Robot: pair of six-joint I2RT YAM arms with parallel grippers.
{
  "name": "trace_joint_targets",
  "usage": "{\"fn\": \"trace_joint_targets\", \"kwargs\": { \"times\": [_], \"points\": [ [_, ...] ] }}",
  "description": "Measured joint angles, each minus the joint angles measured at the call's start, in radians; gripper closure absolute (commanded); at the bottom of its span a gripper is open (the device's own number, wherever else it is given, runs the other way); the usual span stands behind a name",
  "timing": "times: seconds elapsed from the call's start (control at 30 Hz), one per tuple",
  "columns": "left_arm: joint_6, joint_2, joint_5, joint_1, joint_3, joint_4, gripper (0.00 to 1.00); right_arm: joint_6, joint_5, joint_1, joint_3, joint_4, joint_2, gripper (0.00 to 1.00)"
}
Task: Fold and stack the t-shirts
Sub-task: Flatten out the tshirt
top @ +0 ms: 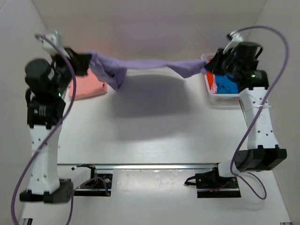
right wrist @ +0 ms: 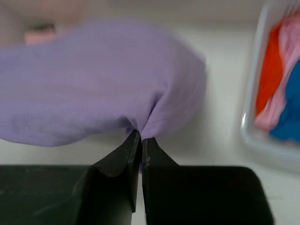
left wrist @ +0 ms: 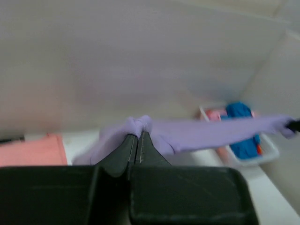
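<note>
Lavender t-shirt | strung mid-air over the table | left gripper and right gripper each clenched on an end | risk: thin pinch may slip, bunched cloth landing crooked

Blur and frame edges are eating plenty here, folks!
From above, the left gripper smears into a dark blur at nine o'clock, its grip point lost in the lavender shirt, and the salmon-pink shirt slips partly behind that arm. At three o'clock the right arm covers much of the basket, so the blue shirt and orange-red shirt show only in scraps. The left wrist view is soft all over. In the right wrist view the basket is chopped at three o'clock and the pink shirt is a smudge.
</note>
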Motion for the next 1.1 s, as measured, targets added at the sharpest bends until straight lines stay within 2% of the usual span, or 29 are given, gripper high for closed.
{"fn": "trace_joint_targets", "kwargs": {
  "times": [0.13, 0.2, 0.23, 0.3, 0.37, 0.4, 0.53, 0.67, 0.93, 1.1],
  "points": [
    [-0.009, -0.266, 0.016, -0.037, -0.455, 0.024, 1.00, 0.000, 0.000, 0.035, -0.416, 0.039, -0.095, 1.00],
    [-0.012, -0.301, 0.015, -0.062, -0.636, 0.014, 0.81, 0.006, 0.006, 0.047, -0.630, 0.046, -0.094, 1.00],
    [-0.012, -0.298, 0.017, -0.079, -0.712, -0.003, 0.63, 0.014, 0.011, 0.049, -0.728, 0.032, -0.094, 1.00],
    [-0.019, -0.257, 0.036, -0.101, -0.843, -0.042, 0.62, 0.026, 0.033, 0.041, -0.874, -0.012, -0.102, 1.00],
    [-0.030, -0.227, 0.072, -0.098, -0.948, -0.074, 0.50, 0.036, 0.051, 0.010, -0.962, -0.047, -0.131, 1.00],
    [-0.039, -0.226, 0.086, -0.087, -0.988, -0.089, 0.50, 0.040, 0.056, -0.011, -0.987, -0.058, -0.149, 1.00],
    [-0.078, -0.260, 0.101, -0.085, -1.033, -0.102, 0.51, 0.042, 0.081, -0.072, -1.007, -0.051, -0.197, 1.00],
    [-0.097, -0.258, 0.090, -0.096, -1.033, -0.083, 0.53, 0.042, 0.090, -0.059, -1.019, -0.022, -0.199, 1.00],
    [-0.109, -0.125, -0.070, -0.099, -1.062, -0.121, 0.56, 0.045, 0.089, -0.053, -1.049, 0.005, -0.196, 1.00],
    [-0.137, -0.104, -0.122, -0.131, -1.127, -0.141, 0.57, 0.046, 0.084, -0.053, -1.062, 0.027, -0.196, 1.00]
  ]
}}
